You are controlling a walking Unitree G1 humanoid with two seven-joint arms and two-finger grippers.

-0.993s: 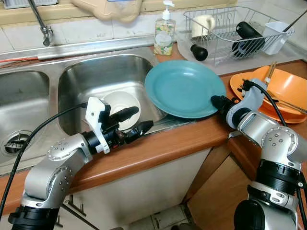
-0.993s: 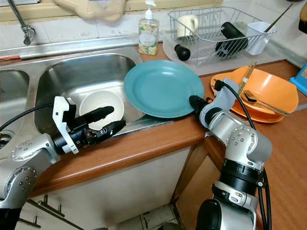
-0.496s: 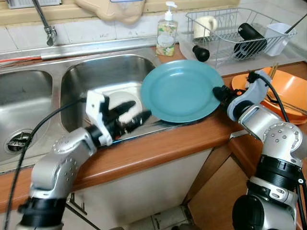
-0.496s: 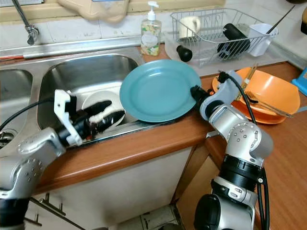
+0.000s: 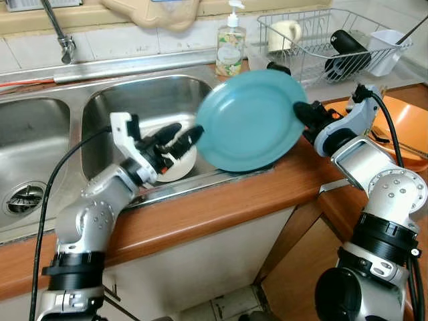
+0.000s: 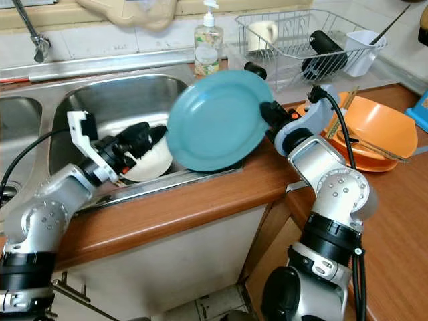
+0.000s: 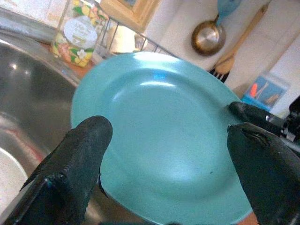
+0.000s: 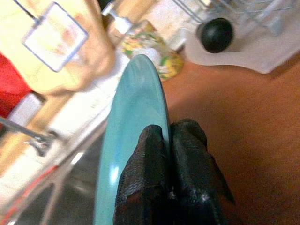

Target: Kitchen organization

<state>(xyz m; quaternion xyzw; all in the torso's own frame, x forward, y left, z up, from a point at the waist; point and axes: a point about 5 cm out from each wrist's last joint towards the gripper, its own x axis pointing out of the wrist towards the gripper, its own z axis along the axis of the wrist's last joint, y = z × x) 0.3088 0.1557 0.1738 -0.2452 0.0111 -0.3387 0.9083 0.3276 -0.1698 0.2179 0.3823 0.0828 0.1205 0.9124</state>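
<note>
Over the sink (image 5: 100,100), the left gripper (image 5: 179,139) spreads its fingers wide beside the white bowl (image 5: 175,164), holding nothing. The teal plate (image 5: 249,120) stands tilted above the tabletop (image 5: 221,200); the right wrist view shows the right gripper (image 8: 168,140) pinching its rim.

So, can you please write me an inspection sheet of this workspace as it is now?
Surface: wooden counter beside a steel double sink.
Job's things: teal plate tilted up on edge; white bowl in the sink.
Clutter: soap bottle; dish rack holding a mug and dark items; orange bowl with utensils.
Grippers: right gripper pinches the plate's rim; left gripper open over the white bowl, at the plate's other edge.
Cables: black cable along the left arm.
Surroundings: faucet, tiled wall.
</note>
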